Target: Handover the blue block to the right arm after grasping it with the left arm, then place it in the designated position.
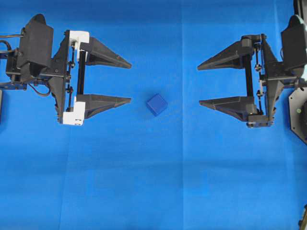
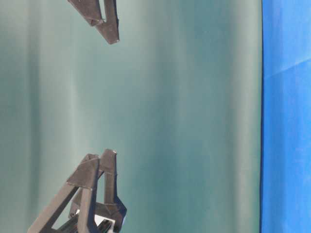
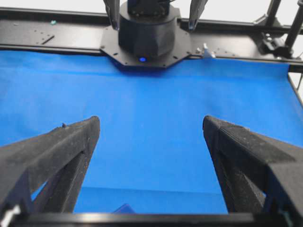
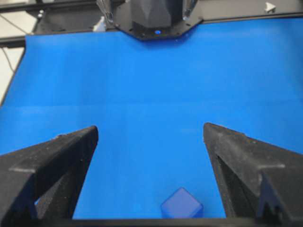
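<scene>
1. My left claw (image 1: 130, 82), the one with the white brackets, hangs over the left part of the blue cloth (image 1: 158, 182) with its two pointed fingers spread wide and nothing between them.
2. My right claw (image 1: 199, 85), all black, faces it from the right side, its fingers also spread wide and empty.
3. The blue block (image 1: 157, 104) sits on the cloth that covers the worktop, between my two claws, nearer the left one and roughly level with the lower finger of each in the overhead view.
4. The block touches neither claw; bare cloth shows on every side of it.
5. From my right wrist, the block (image 4: 182, 207) lies low in the picture, between the fingers and somewhat right of centre.
6. From my left wrist, only a dark blue corner (image 3: 124, 208) peeks above the bottom bar; I take it for the block but cannot be sure.
7. In the table-level view, both pairs of finger tips hang clear of the cloth.
</scene>
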